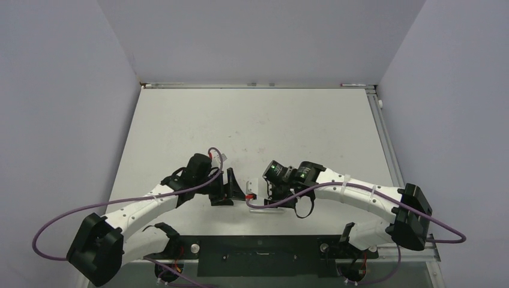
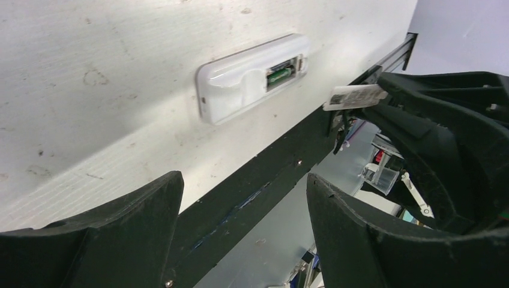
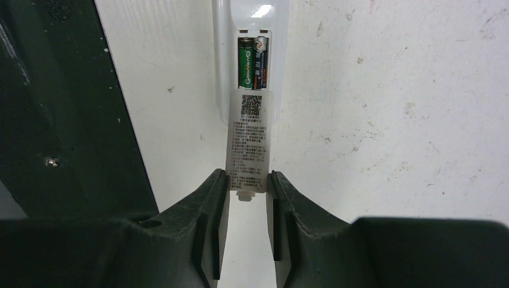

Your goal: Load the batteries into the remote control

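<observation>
The white remote control (image 2: 240, 81) lies back-up on the table, its battery bay uncovered. Both batteries (image 3: 252, 63) sit side by side in that bay, one green-labelled, one dark. My right gripper (image 3: 248, 180) is shut on the loose white battery cover (image 3: 251, 141), a thin plate with a QR code and small print. The cover's far end is in the air above the remote. In the left wrist view the same cover (image 2: 355, 96) sticks out of the right gripper's black fingers (image 2: 432, 120). My left gripper (image 2: 243, 186) stands open and empty, a little short of the remote.
A black strip (image 2: 264, 174) runs along the table's near edge, close beside the remote, and shows again as the black strip (image 3: 60, 120) in the right wrist view. From above, the two grippers face each other: the left gripper (image 1: 234, 187) and the right gripper (image 1: 267, 191).
</observation>
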Controlling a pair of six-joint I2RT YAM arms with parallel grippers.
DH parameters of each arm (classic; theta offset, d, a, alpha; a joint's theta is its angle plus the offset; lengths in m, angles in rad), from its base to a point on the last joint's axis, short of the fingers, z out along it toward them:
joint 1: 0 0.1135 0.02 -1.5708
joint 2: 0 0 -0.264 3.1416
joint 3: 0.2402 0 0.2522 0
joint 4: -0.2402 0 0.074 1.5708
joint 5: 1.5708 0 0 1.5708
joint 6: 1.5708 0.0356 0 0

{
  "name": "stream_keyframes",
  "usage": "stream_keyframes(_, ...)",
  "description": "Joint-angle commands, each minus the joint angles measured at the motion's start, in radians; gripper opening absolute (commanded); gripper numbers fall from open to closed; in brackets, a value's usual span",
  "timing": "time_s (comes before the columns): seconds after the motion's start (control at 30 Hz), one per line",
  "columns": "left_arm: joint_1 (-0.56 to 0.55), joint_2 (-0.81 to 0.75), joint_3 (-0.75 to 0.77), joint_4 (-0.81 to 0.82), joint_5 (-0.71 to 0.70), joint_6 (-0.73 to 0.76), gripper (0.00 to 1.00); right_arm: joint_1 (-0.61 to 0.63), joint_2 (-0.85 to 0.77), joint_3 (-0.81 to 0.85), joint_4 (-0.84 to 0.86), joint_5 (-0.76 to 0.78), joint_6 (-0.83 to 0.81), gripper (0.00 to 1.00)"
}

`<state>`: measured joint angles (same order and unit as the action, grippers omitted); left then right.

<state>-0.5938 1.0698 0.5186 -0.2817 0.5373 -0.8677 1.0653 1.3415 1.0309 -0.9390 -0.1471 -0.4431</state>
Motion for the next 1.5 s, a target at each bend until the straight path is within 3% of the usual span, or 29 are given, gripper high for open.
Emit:
stream_keyframes(0.0,0.002,0.036,-0.013,0.072,-0.012,0.018,0.72,-0.021,0.02,-0.003,0.021,-0.019,-0.072,0.08)
stream_keyframes(0.4,-0.031,0.171,-0.032,0.177,-0.009,-0.01,0.71,-0.034,0.093,-0.001,0.067,-0.067,-0.114,0.08)
stream_keyframes(0.77,-0.061,0.271,-0.017,0.236,-0.004,-0.011,0.61,-0.04,0.155,0.011,0.096,-0.098,-0.116,0.09)
stream_keyframes(1.47,-0.069,0.347,-0.029,0.267,0.007,0.003,0.57,-0.064,0.195,0.041,0.106,-0.119,-0.114,0.08)
